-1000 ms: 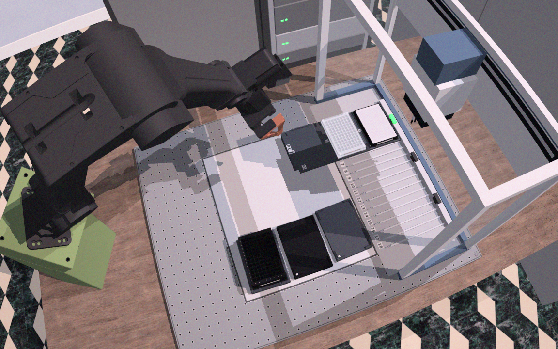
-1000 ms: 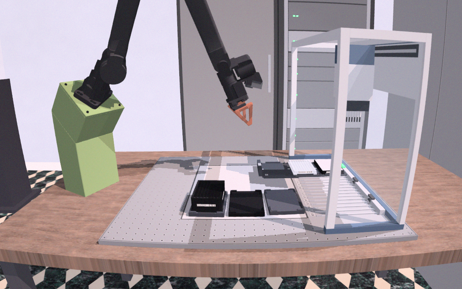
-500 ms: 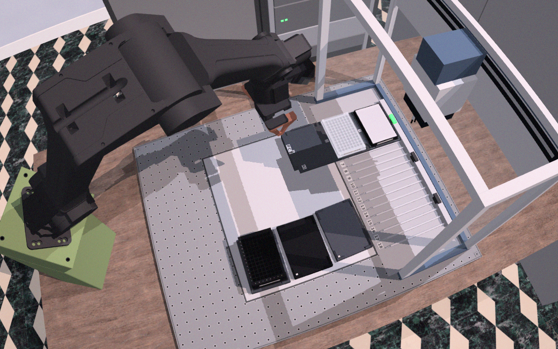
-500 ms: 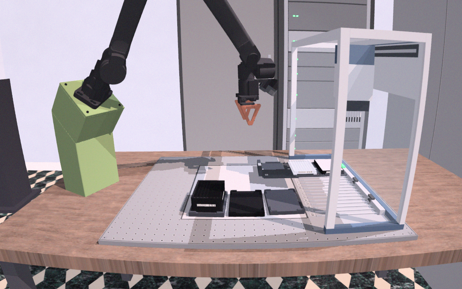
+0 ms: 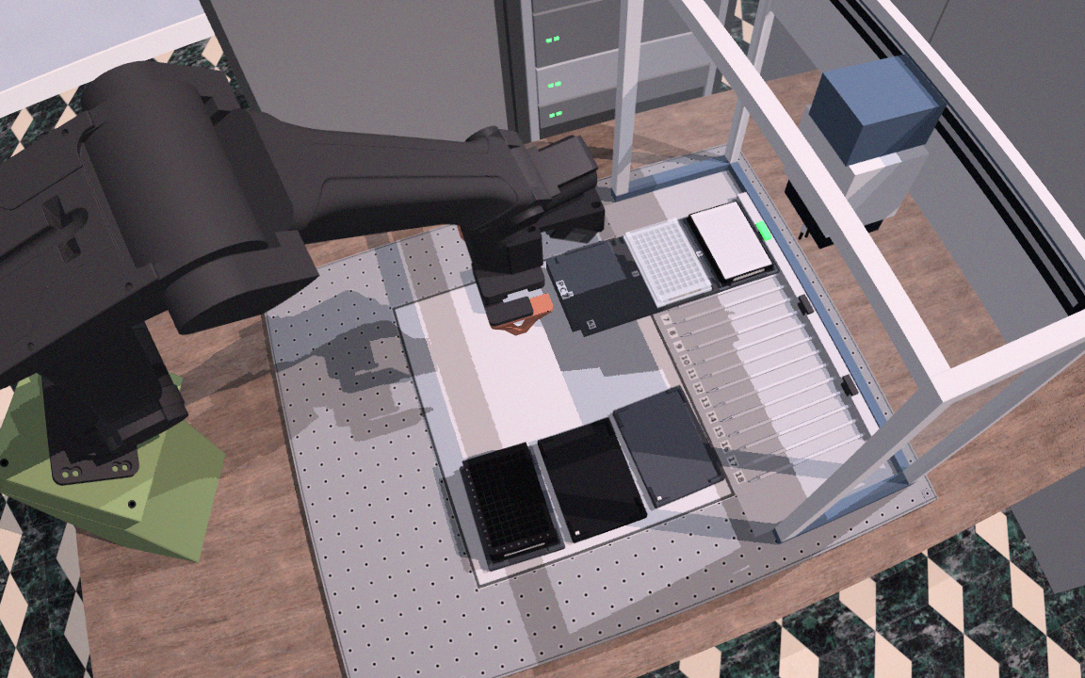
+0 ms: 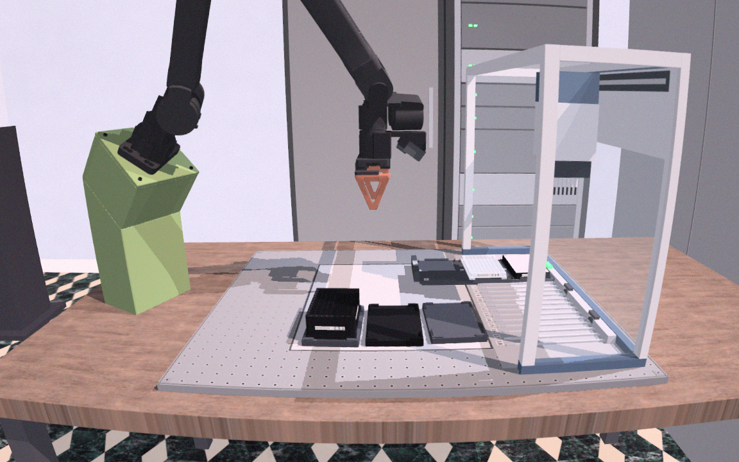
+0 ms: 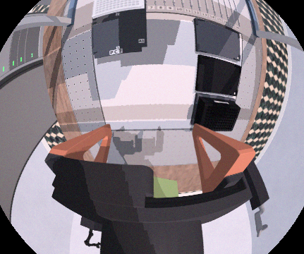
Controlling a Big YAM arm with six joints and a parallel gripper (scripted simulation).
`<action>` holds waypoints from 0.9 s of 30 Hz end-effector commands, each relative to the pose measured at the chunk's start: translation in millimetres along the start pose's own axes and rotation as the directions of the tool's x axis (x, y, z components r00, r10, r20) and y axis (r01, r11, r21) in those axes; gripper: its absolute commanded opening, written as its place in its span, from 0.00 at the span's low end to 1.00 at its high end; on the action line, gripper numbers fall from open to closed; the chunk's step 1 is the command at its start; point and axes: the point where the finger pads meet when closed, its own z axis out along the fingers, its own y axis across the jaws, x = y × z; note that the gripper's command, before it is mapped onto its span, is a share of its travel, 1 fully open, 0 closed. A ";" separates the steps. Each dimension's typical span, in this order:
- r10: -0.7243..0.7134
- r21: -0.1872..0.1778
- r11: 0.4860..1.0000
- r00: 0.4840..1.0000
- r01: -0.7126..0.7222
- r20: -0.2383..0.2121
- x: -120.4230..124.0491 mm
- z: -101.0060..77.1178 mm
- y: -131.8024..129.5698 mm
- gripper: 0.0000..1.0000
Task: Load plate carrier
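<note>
The dark plate carrier PC7 [image 5: 614,278] lies in the leftmost tracks with its far end at the stop bar. A green lamp [image 5: 763,230] is lit behind it. The site by the handle is bare. The 96-well plate C15 [image 5: 666,263] lies on the middle site. The white 384-well plate C16 [image 5: 729,240] lies on the far site. My gripper [image 5: 521,315] [image 6: 373,192] is open and empty. It hangs high above the apron, pointing down, just short of the carrier's handle end. The black deep-well block C51 [image 5: 510,504] sits on nest S1.
Nests S2 [image 5: 591,478] and S3 [image 5: 669,444] hold no plate. The white instrument frame [image 5: 909,278] stands over the rails [image 5: 769,371], with a post close behind my wrist. The green arm base [image 6: 136,218] is at the left.
</note>
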 end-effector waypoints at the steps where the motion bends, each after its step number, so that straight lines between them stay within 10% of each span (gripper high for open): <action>1: -0.005 -0.002 1.000 0.999 0.006 0.039 -1.4 -10.1 -20.3 1.00; 11: -0.008 0.002 1.000 0.999 0.008 0.040 24.0 -9.4 -65.9 1.00; 27: -0.011 -0.003 1.000 0.999 0.011 0.034 19.7 -9.2 -60.2 1.00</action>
